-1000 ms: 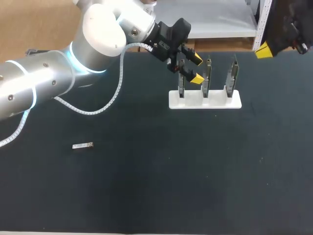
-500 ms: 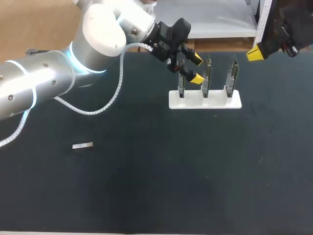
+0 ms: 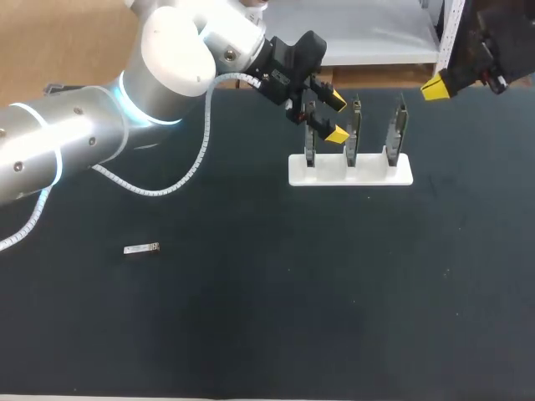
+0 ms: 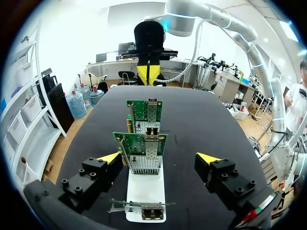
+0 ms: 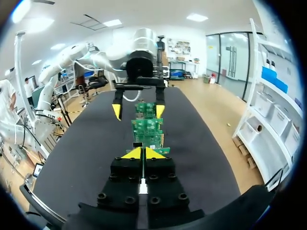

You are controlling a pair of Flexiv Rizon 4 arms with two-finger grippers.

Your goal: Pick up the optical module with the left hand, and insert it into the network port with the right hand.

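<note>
Black tabletop [image 3: 251,317]. Optical module [image 3: 140,248] lies flat at near left, well apart from both arms and too small for detail. My left gripper [image 3: 336,118] is spread wide by the leftmost network card [image 3: 310,138] in the white holder [image 3: 368,174]; I cannot tell if they touch. My right gripper [image 3: 433,87] sits at far right, partly cut off; in its wrist view the tips [image 5: 143,153] are pressed together.

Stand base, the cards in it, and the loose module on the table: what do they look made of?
Stand base: uniform matte white, probably plastic. Cards: green circuit board, silvery metal-looking port cages. Optical module: pale grey sheen, likely metal; too small to confirm.
</note>
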